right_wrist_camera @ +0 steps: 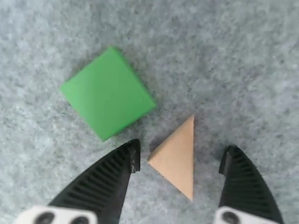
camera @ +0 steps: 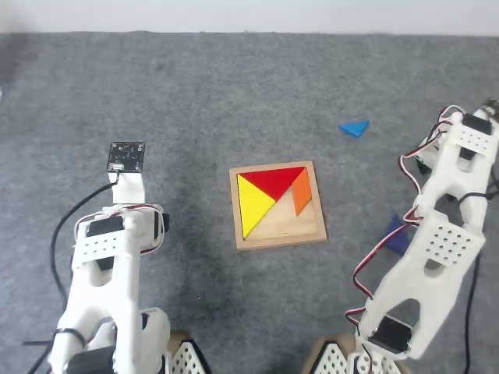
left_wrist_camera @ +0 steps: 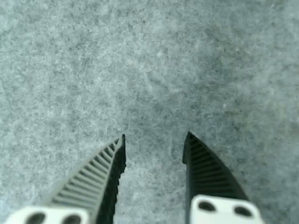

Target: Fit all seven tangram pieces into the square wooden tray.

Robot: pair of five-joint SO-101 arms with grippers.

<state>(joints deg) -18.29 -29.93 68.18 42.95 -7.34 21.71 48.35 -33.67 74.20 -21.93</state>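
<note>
Overall, grey carpet (camera: 195,117) underlies the wooden tray (camera: 300,227), meeting a pale wall (camera: 249,15).

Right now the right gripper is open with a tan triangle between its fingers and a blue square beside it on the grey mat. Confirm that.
Not quite: the square is green, not blue, as the right wrist view shows. The rest holds: the right gripper is open, with the tan triangle between its fingers, on the grey mat.
</note>
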